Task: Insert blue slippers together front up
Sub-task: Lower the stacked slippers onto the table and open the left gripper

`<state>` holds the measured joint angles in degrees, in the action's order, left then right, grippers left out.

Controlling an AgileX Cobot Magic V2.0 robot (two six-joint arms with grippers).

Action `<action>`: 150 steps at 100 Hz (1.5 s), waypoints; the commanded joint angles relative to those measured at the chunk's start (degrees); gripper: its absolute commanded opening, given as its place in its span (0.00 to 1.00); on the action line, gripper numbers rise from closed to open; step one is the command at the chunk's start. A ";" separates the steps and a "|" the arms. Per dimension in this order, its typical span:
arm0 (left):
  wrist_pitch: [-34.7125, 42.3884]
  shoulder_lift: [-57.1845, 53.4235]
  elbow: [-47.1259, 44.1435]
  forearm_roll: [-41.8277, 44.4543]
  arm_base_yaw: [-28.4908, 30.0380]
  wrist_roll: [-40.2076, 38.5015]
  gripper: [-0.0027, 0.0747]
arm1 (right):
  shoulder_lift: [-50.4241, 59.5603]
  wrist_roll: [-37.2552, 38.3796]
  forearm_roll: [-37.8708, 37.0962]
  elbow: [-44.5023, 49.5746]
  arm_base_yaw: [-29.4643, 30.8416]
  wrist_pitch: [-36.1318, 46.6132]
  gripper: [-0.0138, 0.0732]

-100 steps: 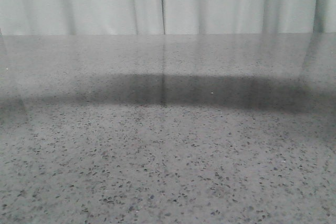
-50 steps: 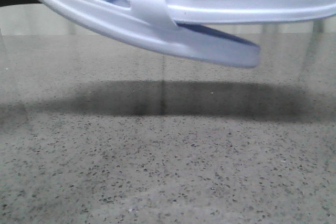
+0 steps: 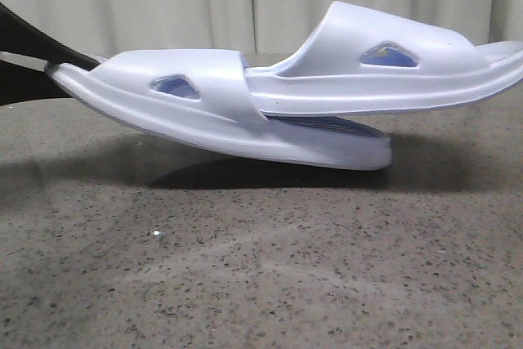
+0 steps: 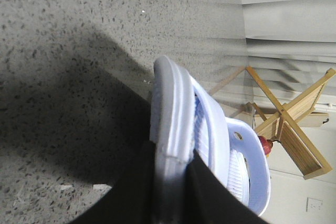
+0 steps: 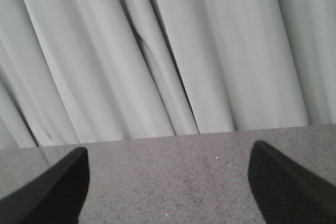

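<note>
Front view shows the blue slippers (image 3: 270, 108) nested together, long axis running left to right, low over the speckled bench (image 3: 261, 267) near its middle, one tip nearly touching it. The left claw (image 4: 170, 182) pinches the toe end of the lower slipper (image 4: 170, 108). The right claw (image 5: 168, 182) is spread wide, holding nothing.

The blue slippers (image 3: 270, 108) were seen to be of smooth, matt moulded foam, with ribbed footbeds. The table (image 3: 270, 275) was shown as speckled, stone-like and faintly glossy. Matt pleated cloth curtains (image 5: 173, 51) and a bare wooden frame (image 4: 286, 124) were visible.
</note>
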<state>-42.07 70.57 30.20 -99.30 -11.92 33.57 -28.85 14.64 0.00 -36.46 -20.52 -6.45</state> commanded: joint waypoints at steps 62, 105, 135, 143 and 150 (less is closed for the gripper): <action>3.14 -0.87 1.37 -2.50 -0.51 7.55 0.61 | -0.14 -0.69 -0.59 -1.98 0.42 4.06 0.78; 22.81 -2.71 1.37 0.06 -0.51 18.24 0.62 | -0.14 -0.69 -0.73 -1.98 0.42 3.44 0.78; 36.73 -16.53 1.73 1.69 -0.51 38.11 0.61 | -0.14 -0.69 -6.59 -1.63 0.42 -0.21 0.78; 38.55 -21.83 1.73 3.58 -0.51 40.53 0.61 | -0.14 -0.69 -9.42 -0.84 0.42 -0.22 0.78; 39.22 -26.00 1.73 5.83 -0.51 41.56 0.61 | -0.14 -0.69 -12.02 0.22 0.42 -0.36 0.78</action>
<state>-3.66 49.62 30.20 -95.54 -11.92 72.75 -28.85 14.51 -8.03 -35.87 -20.52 -10.31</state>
